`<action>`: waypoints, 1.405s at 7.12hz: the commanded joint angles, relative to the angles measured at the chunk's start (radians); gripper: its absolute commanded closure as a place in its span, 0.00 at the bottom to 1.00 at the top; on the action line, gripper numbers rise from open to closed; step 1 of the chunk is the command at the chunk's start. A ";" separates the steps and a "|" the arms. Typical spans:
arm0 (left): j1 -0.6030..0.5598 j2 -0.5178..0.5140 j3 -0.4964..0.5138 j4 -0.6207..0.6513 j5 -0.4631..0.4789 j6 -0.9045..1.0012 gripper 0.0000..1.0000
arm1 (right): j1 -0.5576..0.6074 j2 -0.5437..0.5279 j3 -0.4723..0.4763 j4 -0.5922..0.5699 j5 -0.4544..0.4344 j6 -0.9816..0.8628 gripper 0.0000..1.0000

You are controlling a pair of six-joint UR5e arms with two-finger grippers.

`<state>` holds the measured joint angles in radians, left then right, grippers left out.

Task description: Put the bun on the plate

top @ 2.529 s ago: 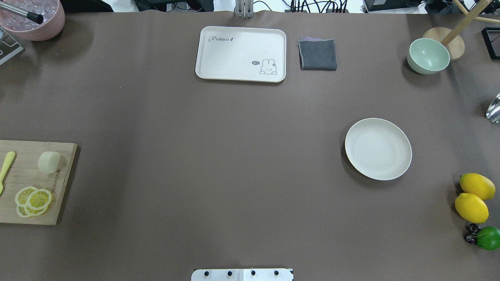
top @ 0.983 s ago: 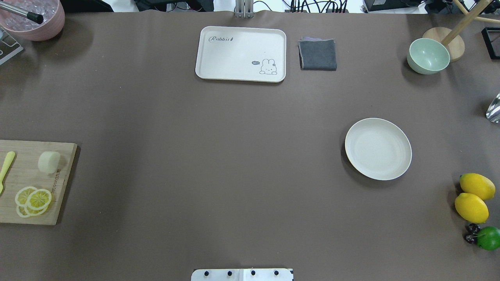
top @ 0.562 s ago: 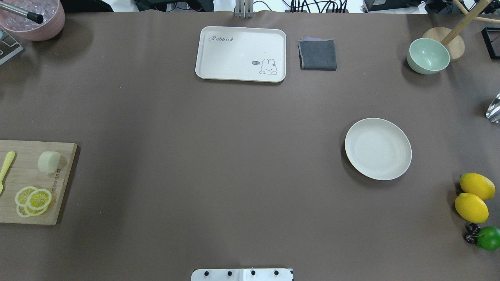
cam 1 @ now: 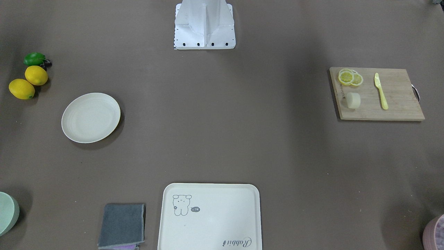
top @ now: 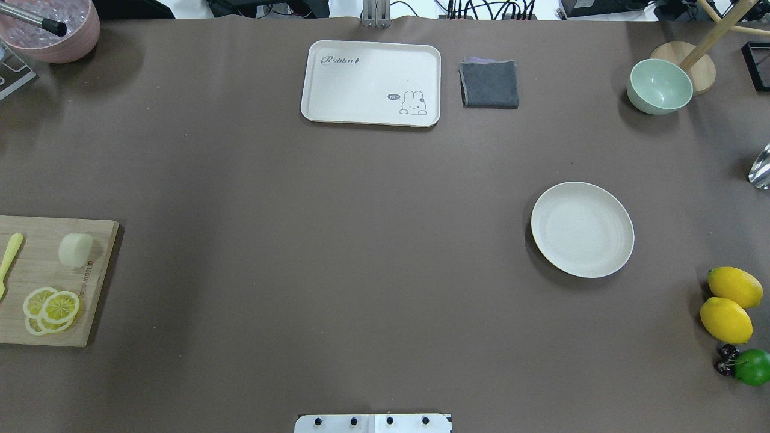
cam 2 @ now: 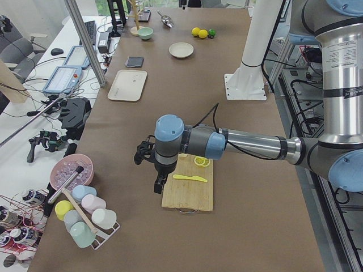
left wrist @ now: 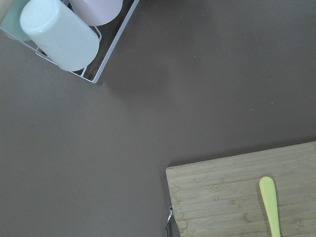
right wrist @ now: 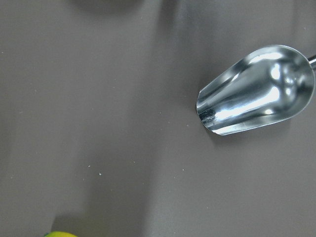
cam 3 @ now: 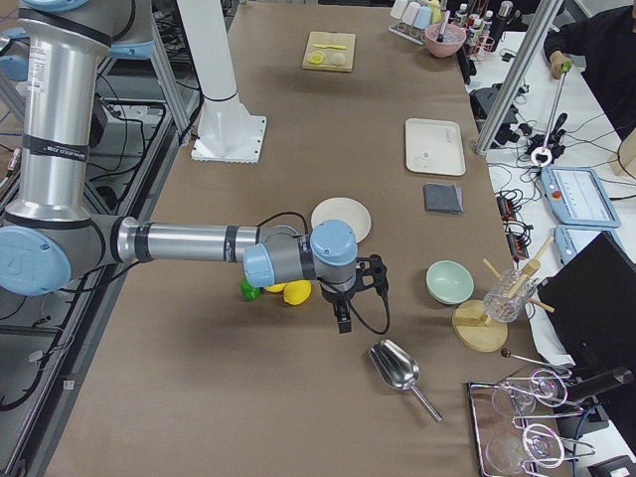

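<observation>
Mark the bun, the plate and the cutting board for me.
bun (top: pixel 76 249), overhead exterior view, middle of its rounded side.
plate (top: pixel 582 230), overhead exterior view, bare middle of its well.
cutting board (top: pixel 45 273), overhead exterior view, bare wood just below the bun.

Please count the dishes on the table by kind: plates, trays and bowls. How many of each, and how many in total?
Plates: 1, the round cream-white plate
Trays: 1, the rectangular cream tray with a rabbit drawing
Bowls: 2, the pale green bowl and the pink bowl
Total: 4
</observation>
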<state>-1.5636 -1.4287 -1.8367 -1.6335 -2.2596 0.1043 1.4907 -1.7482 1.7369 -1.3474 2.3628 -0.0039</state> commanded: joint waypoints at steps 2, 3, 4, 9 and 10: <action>0.005 0.001 0.002 0.000 0.000 0.000 0.02 | -0.027 0.001 -0.005 0.001 -0.001 0.002 0.00; 0.005 0.001 0.001 0.000 0.000 0.000 0.02 | -0.038 0.003 -0.005 0.001 -0.004 0.008 0.00; 0.007 0.007 0.002 -0.008 -0.017 0.000 0.02 | -0.046 0.007 -0.005 0.001 -0.004 0.008 0.00; 0.013 0.007 0.005 -0.016 -0.017 0.000 0.02 | -0.240 0.087 -0.007 0.208 0.029 0.471 0.01; 0.013 0.007 0.007 -0.016 -0.015 0.000 0.02 | -0.312 0.094 -0.010 0.297 0.021 0.630 0.01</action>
<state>-1.5515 -1.4220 -1.8313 -1.6490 -2.2761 0.1043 1.2651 -1.6628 1.7302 -1.1656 2.3890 0.4210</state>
